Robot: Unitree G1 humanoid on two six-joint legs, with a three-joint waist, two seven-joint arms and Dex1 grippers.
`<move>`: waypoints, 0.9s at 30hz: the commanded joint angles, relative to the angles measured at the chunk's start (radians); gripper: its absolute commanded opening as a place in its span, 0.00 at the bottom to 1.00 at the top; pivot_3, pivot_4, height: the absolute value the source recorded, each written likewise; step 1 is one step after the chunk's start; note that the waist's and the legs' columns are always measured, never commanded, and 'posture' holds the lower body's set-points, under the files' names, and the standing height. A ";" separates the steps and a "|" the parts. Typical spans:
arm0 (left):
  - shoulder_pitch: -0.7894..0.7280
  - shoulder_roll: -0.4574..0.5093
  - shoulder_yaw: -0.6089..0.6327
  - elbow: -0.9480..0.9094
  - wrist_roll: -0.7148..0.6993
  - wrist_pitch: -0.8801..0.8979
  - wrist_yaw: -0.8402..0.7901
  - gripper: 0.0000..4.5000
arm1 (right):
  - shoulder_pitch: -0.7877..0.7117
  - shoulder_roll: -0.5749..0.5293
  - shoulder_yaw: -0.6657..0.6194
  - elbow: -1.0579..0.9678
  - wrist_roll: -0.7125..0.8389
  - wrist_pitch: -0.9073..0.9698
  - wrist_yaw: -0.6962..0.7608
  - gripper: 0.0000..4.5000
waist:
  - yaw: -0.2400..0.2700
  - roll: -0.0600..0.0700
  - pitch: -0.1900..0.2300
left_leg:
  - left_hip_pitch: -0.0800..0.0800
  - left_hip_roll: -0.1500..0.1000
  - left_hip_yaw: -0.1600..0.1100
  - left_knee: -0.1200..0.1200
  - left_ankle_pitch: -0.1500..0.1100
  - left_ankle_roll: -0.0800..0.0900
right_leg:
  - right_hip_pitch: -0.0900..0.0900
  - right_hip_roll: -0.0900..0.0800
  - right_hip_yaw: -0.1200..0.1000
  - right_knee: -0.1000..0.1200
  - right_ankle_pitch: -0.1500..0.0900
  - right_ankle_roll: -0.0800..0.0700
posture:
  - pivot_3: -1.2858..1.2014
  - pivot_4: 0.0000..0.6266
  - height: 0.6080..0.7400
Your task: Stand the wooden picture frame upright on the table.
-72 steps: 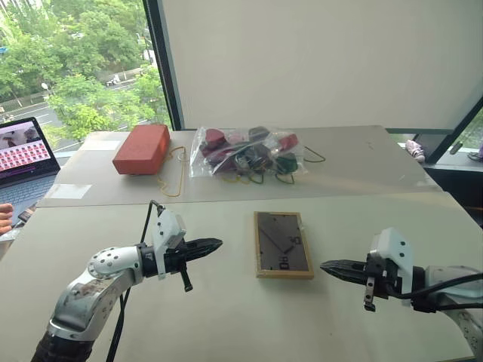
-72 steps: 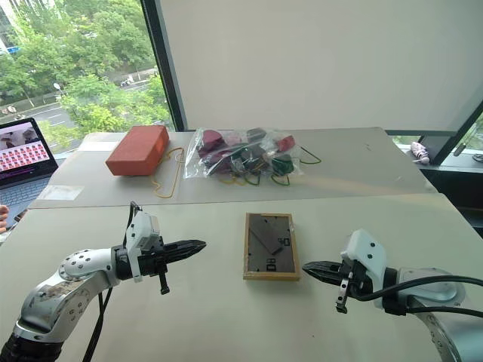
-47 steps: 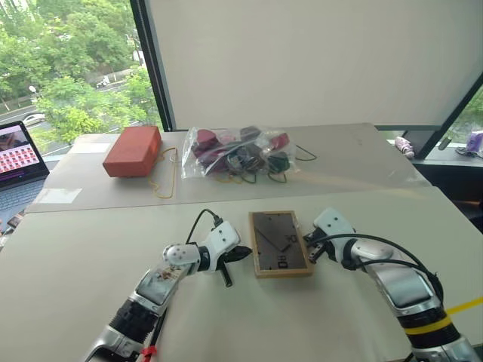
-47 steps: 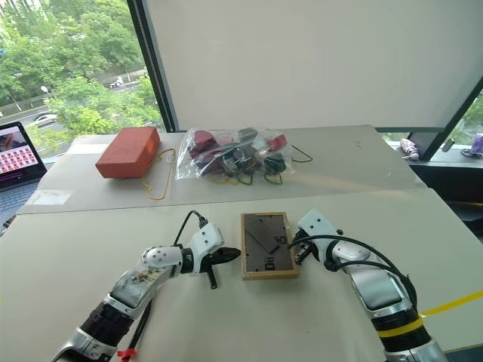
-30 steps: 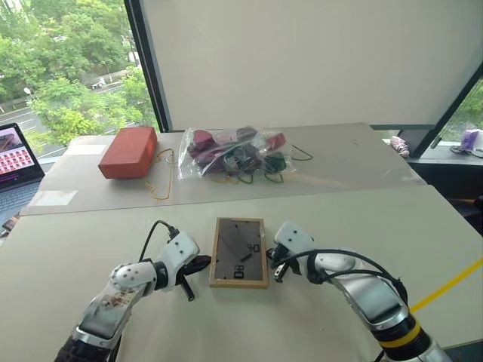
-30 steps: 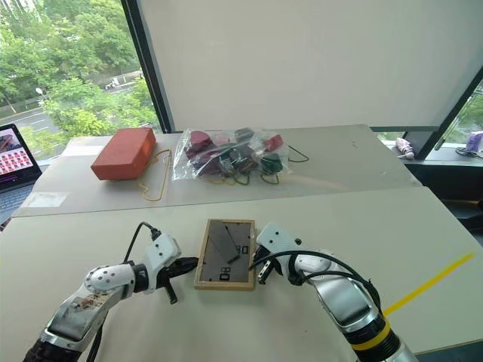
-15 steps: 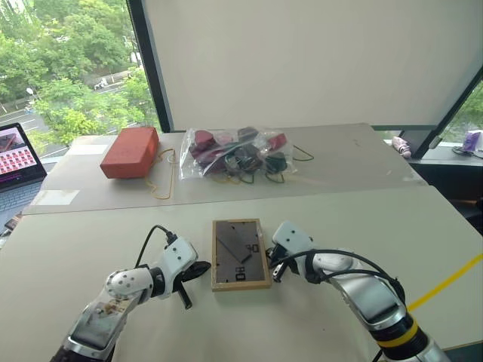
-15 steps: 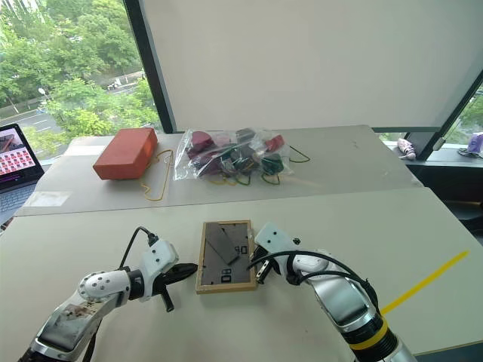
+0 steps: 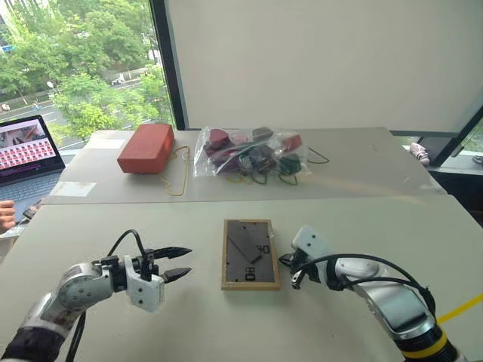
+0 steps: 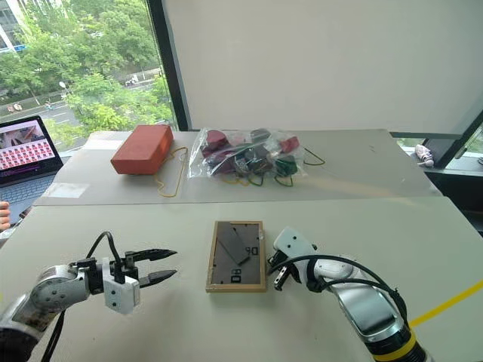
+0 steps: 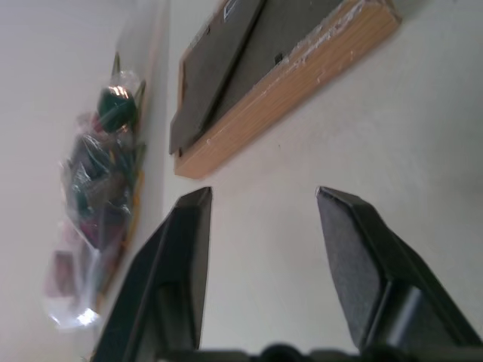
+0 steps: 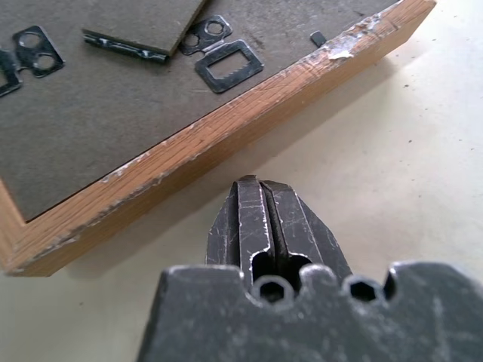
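Note:
The wooden picture frame point(image 9: 250, 254) lies flat, back side up, in the middle of the beige table point(image 9: 362, 226). Its dark back shows the fold-out stand and metal hangers point(image 12: 226, 64). My left gripper point(image 9: 186, 260) hovers low over the table to the frame's left, a short gap away, fingers open and empty; the frame's long edge point(image 11: 287, 83) lies ahead of it. My right gripper point(image 9: 286, 262) is shut with nothing in it, and its tip point(image 12: 253, 187) sits just off the frame's right wooden edge.
On the far tabletop stand a red-orange block point(image 9: 145, 148), a plastic bag of dark items point(image 9: 253, 153) and a yellow cord point(image 9: 179, 175). A laptop point(image 9: 26, 143) and a person's hand point(image 9: 6, 215) are at the far left.
My left gripper has opened and drawn back leftward from the frame. The right gripper has come down close to the frame's right edge. The frame still lies flat; the camera view has shifted.

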 commanded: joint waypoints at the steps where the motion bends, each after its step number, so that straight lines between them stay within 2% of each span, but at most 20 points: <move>1: -0.098 -0.030 -0.028 0.171 0.251 -0.151 0.149 0.81 | 0.007 0.003 0.017 -0.007 0.015 0.041 0.001 0.00 | -0.005 0.000 0.000 | 0.000 0.000 0.000 0.000 0.000 0.000 | 0.000 0.000 0.000 0.000 0.000 0.000 | 0.52 0.24 1.00; 7: -0.242 -0.100 -0.153 0.250 0.575 -0.142 0.452 0.81 | -0.007 0.028 0.048 -0.028 0.012 0.082 -0.025 0.00 | -0.003 0.001 -0.008 | 0.001 0.000 0.000 0.001 0.000 0.000 | 0.003 0.000 -0.001 0.001 0.001 0.002 | 0.52 0.24 1.00; 10: -0.296 -0.135 -0.248 0.257 0.679 -0.102 0.595 0.81 | -0.039 0.060 0.091 -0.036 0.015 0.116 -0.032 0.00 | 0.000 0.002 -0.013 | 0.002 0.000 -0.001 0.001 0.000 0.000 | 0.004 0.000 -0.001 0.001 0.001 0.002 | 0.52 0.24 1.00; 15: -0.348 -0.129 -0.366 0.267 0.769 -0.065 0.802 0.81 | -0.082 0.101 0.108 -0.028 0.012 0.151 -0.059 0.00 | -0.007 0.003 -0.015 | 0.004 0.000 -0.001 0.001 0.000 0.000 | 0.005 0.000 -0.001 0.002 0.001 0.002 | 0.52 0.24 1.00; 19: -0.371 -0.089 -0.440 0.266 0.801 -0.053 0.926 0.81 | -0.073 0.087 0.093 -0.017 0.006 0.161 -0.068 0.00 | -0.007 0.003 -0.015 | 0.003 0.000 -0.001 0.001 0.000 0.000 | 0.005 0.000 -0.001 0.003 0.001 0.002 | 0.52 0.24 1.00; 22: -0.376 -0.059 -0.487 0.270 0.808 -0.049 0.981 0.62 | -0.066 0.063 0.065 0.002 0.002 0.158 -0.070 0.00 | -0.012 0.003 -0.015 | 0.003 0.000 -0.001 0.000 0.000 0.000 | 0.003 0.000 -0.001 0.003 0.001 0.002 | 0.52 0.24 1.00; 25: -0.375 -0.038 -0.524 0.257 0.814 -0.032 1.028 0.33 | -0.078 0.036 0.015 0.041 0.000 0.153 -0.073 0.00 | -0.013 0.003 -0.015 | 0.001 0.000 -0.001 0.000 0.000 0.000 | 0.001 0.000 -0.001 0.008 0.001 0.002 | 0.52 0.24 1.00; 27: -0.368 -0.028 -0.546 0.247 0.818 -0.016 1.054 0.26 | -0.113 0.020 -0.044 0.082 0.015 0.146 -0.068 0.00 | -0.013 0.003 -0.015 | 0.001 -0.001 -0.001 0.000 0.000 0.000 | 0.002 0.000 -0.001 0.008 0.001 0.002 | 0.52 0.24 1.00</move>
